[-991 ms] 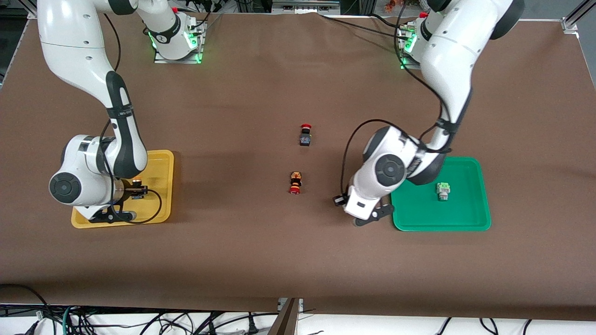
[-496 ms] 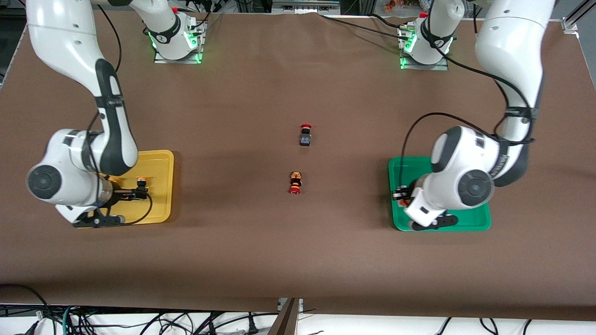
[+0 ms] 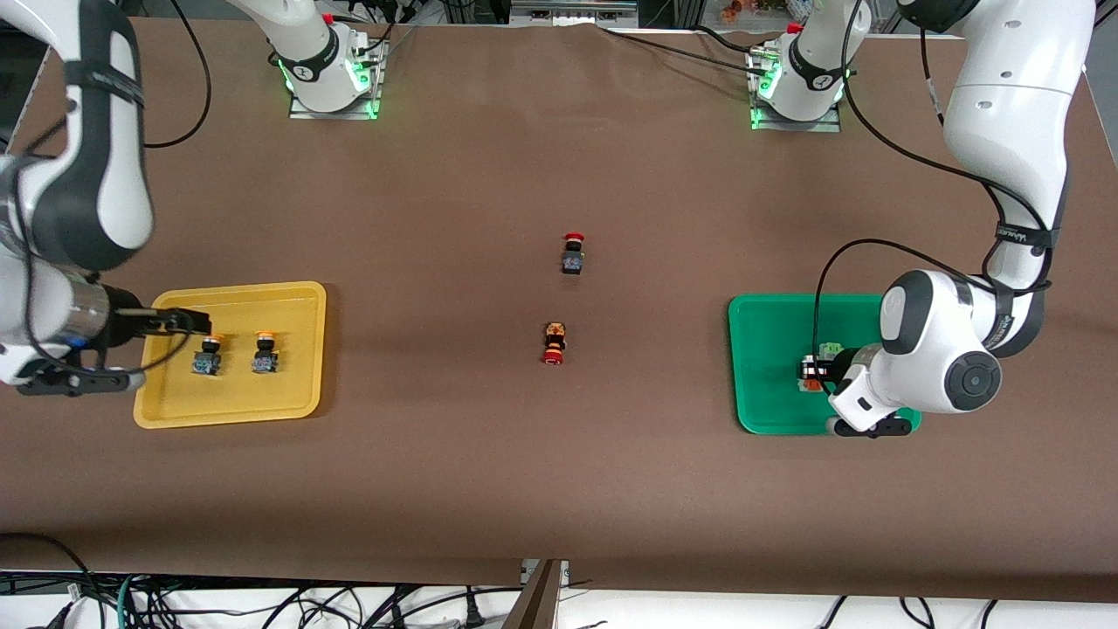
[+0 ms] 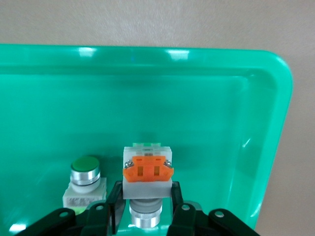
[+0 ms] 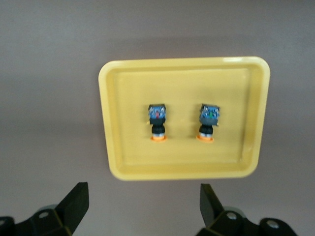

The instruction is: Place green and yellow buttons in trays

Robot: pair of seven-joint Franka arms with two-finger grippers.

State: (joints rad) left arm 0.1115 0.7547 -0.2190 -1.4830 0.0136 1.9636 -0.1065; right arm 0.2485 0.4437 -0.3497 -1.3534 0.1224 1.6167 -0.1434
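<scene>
The yellow tray (image 3: 297, 301) holds two yellow-orange capped buttons (image 3: 207, 355) (image 3: 264, 352) side by side; the right wrist view shows the tray (image 5: 253, 118) and both buttons (image 5: 157, 123) (image 5: 209, 120). My right gripper (image 3: 183, 321) (image 5: 142, 206) is open and empty, up over that tray's edge toward the right arm's end. My left gripper (image 3: 808, 373) (image 4: 146, 209) is shut on the white orange-marked button (image 3: 813, 377) (image 4: 147, 172), low over the floor of the green tray (image 3: 769, 323) (image 4: 206, 108). The white green-marked button (image 3: 834, 349) (image 4: 84, 179) lies in that tray beside it.
Two red-capped buttons lie mid-table: a black-bodied one (image 3: 573, 253) and, nearer the camera, an orange-black one (image 3: 554, 342). The arm bases (image 3: 327, 74) (image 3: 795, 83) stand along the table's top edge. The left arm's wrist (image 3: 939, 367) hangs over the green tray's corner.
My right gripper let go of the second yellow-orange button in the yellow tray and drew up and away. My left gripper carried the orange-marked button from beside the green tray to over it.
</scene>
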